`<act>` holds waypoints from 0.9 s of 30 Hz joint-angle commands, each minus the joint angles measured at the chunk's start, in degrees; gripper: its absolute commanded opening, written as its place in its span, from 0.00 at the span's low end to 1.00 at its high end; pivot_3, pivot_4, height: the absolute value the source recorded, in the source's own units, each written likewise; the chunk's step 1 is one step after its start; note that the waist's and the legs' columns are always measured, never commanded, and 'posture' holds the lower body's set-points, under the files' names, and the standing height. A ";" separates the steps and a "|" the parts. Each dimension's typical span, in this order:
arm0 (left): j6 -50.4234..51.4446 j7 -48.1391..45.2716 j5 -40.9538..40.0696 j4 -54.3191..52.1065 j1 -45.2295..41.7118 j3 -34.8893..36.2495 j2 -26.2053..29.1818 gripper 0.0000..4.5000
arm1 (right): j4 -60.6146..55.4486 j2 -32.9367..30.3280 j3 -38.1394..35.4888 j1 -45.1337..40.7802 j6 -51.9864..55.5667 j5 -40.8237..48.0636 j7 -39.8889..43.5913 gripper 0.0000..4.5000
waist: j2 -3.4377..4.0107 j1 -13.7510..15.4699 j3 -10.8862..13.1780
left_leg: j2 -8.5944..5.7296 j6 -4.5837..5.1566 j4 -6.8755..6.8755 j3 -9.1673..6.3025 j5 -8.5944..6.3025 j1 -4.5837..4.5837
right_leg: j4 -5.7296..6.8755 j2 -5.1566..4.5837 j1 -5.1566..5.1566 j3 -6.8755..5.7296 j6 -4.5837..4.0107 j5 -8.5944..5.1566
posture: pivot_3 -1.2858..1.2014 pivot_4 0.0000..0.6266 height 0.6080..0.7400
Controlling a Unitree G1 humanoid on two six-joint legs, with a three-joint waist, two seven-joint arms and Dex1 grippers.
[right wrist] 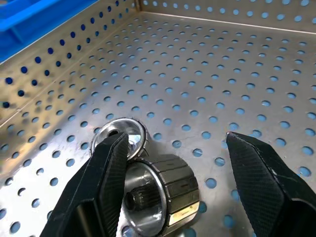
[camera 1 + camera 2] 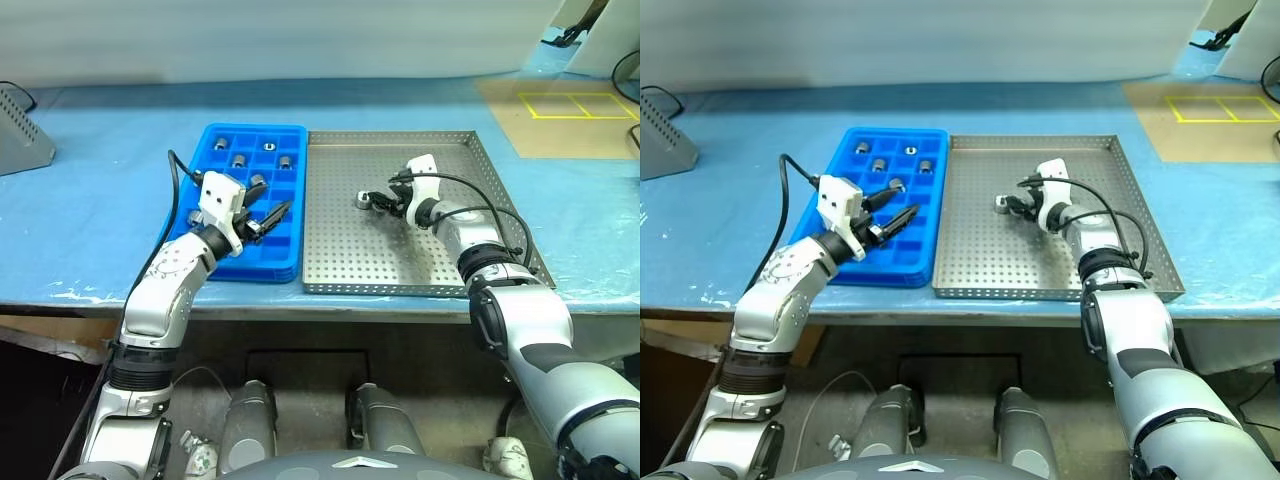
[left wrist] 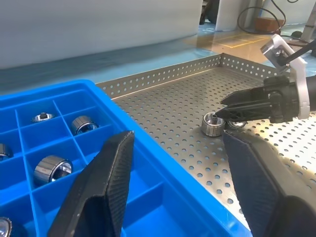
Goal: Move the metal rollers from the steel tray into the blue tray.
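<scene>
Your right gripper (image 1: 170, 148) sits low over the steel tray (image 2: 400, 260), toward its middle, with its fingers spread. Two rollers (image 1: 148, 192) lie on the perforated floor right at its fingertips. They touch each other: one stands on end (image 1: 121, 136) with its bore facing up, and the other lies on its side with its open end toward the wrist camera. In the right wrist view, one fingertip (image 1: 106, 168) overlaps the edge of the upright roller and the lying one sits between the two fingers, but nothing is pinched. You cannot tell whether the fingertip actually touches metal.

Your left gripper (image 2: 268, 218) hovers over the near part of the blue tray (image 2: 290, 265), pointing toward the steel tray. Its fingers (image 3: 103, 182) are apart and hold nothing.

The blue tray lies just beside the steel tray, on its left, with their long edges nearly touching. Several rollers (image 2: 262, 152) already rest in its compartments, mostly in the far rows, one to a cell. Some stand on end and some lie on their sides.

Both trays sit on the blue table (image 2: 100, 200).
</scene>
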 commanded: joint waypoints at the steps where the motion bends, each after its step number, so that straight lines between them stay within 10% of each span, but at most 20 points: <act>1: -1.55 0.61 0.02 -2.60 0.17 0.67 0.30 0.67 | 2.09 -0.54 1.07 1.47 -0.39 -2.54 4.17 0.71 | 0.00 0.10 0.00 | 0.01 -0.01 0.00 0.00 0.00 0.03 | 0.02 0.00 0.01 0.00 0.00 0.00 | 0.48 0.24 1.00; 8: -2.09 0.80 0.15 -1.85 -0.15 0.47 0.40 0.67 | 3.99 -1.24 0.02 1.94 -0.96 -4.17 7.21 0.71 | 0.03 0.20 -0.02 | 0.03 -0.03 -0.02 0.03 0.02 0.17 | 0.03 0.02 0.13 0.04 -0.03 0.02 | 0.48 0.24 1.00; 14: -2.52 0.53 0.38 -0.92 -0.38 0.22 0.60 0.69 | 4.46 -0.57 -2.95 1.89 -2.45 -3.45 5.54 0.41 | 0.03 0.46 -0.02 | 0.04 -0.03 -0.03 0.03 0.01 0.17 | 0.00 0.02 0.13 0.03 -0.03 0.01 | 0.48 0.24 1.00; 19: -2.61 0.34 0.49 -0.37 -0.60 -0.17 0.47 0.69 | 4.19 -0.31 -4.94 2.56 -5.20 -2.96 6.58 0.41 | 0.03 0.60 -0.02 | 0.04 -0.03 -0.03 0.04 0.01 0.15 | 0.00 0.02 0.09 0.04 -0.03 0.01 | 0.47 0.24 1.00; 22: -2.95 0.34 0.73 0.25 -1.10 -0.45 0.30 0.69 | 4.74 -23.34 -7.76 -33.14 15.17 -3.10 13.20 0.41 | 1.81 0.87 1.33 | -0.08 0.07 0.14 0.10 0.05 -0.27 | 0.07 -0.03 -0.32 0.10 -0.22 0.13 | 0.47 0.24 1.00; 24: -3.83 0.62 1.19 1.33 -2.00 -0.66 0.09 0.69 | 4.17 -21.36 -8.65 -33.54 16.96 -1.55 15.54 0.41 | 2.91 2.00 1.88 | -0.58 0.88 0.08 0.38 0.73 -2.05 | 0.26 -0.46 -2.01 0.14 -0.33 0.59 | 0.47 0.24 1.00; 25: -4.56 1.15 1.76 2.66 -3.04 -0.92 -0.38 0.69 | -2.10 -10.18 -7.59 -20.46 12.00 0.91 15.21 0.41 | 2.31 1.90 1.63 | -0.54 1.26 -0.13 1.09 1.08 -2.81 | 0.64 -0.72 -3.00 0.15 -0.30 0.58 | 0.46 0.24 1.00; 27: -5.88 1.56 2.82 5.40 -5.13 -1.86 -1.48 0.69 | -16.33 3.37 -5.73 -2.60 8.66 4.94 13.56 0.41 | -1.75 -1.13 -1.12 | 0.28 1.31 -0.12 1.50 0.69 -2.08 | 0.83 -0.21 -2.56 0.10 -0.17 -0.02 | 0.46 0.24 1.00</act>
